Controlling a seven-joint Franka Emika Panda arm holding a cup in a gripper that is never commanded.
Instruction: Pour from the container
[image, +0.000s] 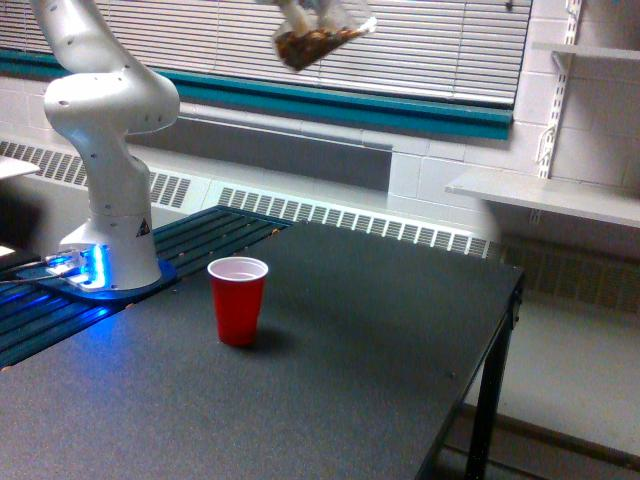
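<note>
The container (318, 38), a small clear cup with brown granular bits at its low end, hangs tilted high in the exterior view, just under the top edge and in front of the window blinds. Only a small white part of my gripper (303, 8) shows above it, shut on the container; the rest is cut off by the frame. A red cup (238, 299) with a white inside stands upright on the black table (380, 370). It is far below the container and a little toward the exterior view's left of it. Nothing is falling from the container.
The white arm base (108, 170) stands on a blue-lit mount at the table's left. White wall shelves (545, 195) hang at the right, beyond the table's right edge (505, 330). A radiator grille (350, 220) runs behind the table.
</note>
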